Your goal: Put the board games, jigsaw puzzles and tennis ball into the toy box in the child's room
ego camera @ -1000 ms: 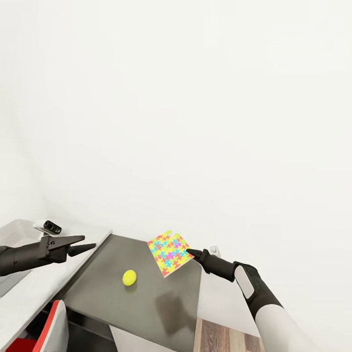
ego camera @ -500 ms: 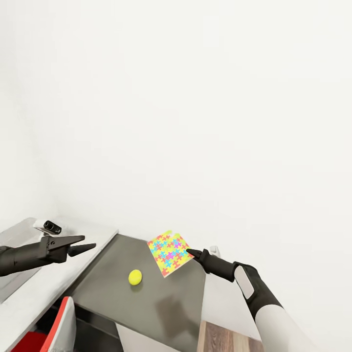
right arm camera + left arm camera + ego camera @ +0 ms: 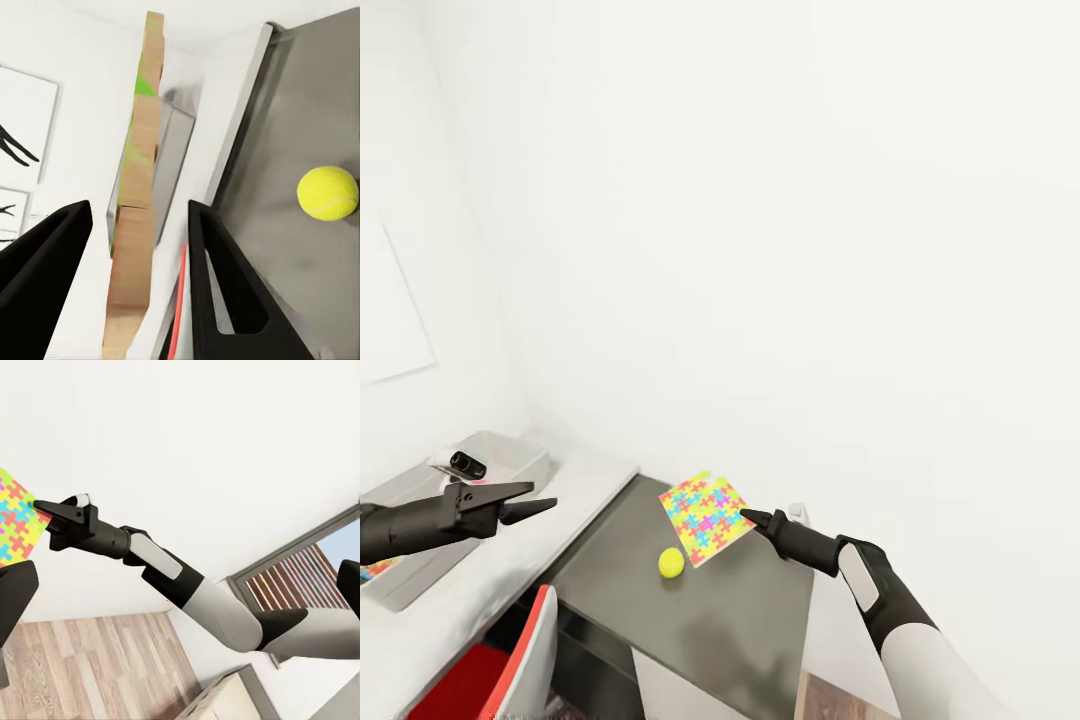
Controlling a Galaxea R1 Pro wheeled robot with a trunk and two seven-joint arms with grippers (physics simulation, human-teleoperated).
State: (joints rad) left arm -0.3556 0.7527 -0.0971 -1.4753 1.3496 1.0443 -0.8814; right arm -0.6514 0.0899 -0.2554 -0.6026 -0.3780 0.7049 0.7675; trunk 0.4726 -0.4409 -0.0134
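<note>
My right gripper (image 3: 748,517) is shut on one edge of a jigsaw puzzle (image 3: 704,516), a thin multicolour board held tilted above the dark-grey cabinet section (image 3: 750,620) of the table. In the right wrist view the puzzle (image 3: 139,187) stands edge-on between the two fingers. The tennis ball (image 3: 671,562) (image 3: 328,193) lies on the cabinet top just below the puzzle. The light-grey toy box (image 3: 520,455) sits on the white tabletop (image 3: 575,485) at the left, something colourful inside. My left gripper (image 3: 532,500) hovers open and empty over the near end of the toy box.
A red chair (image 3: 510,665) stands under the table's front edge. White walls meet in a corner behind the table. Black silhouette pictures (image 3: 13,146) hang on one wall. Wood-plank floor (image 3: 90,660) and a window (image 3: 300,577) lie behind my right arm.
The whole head view has swung left: table and ball now sit further right and the toy box has come into the picture. Both arms keep their pose, the puzzle still held.
</note>
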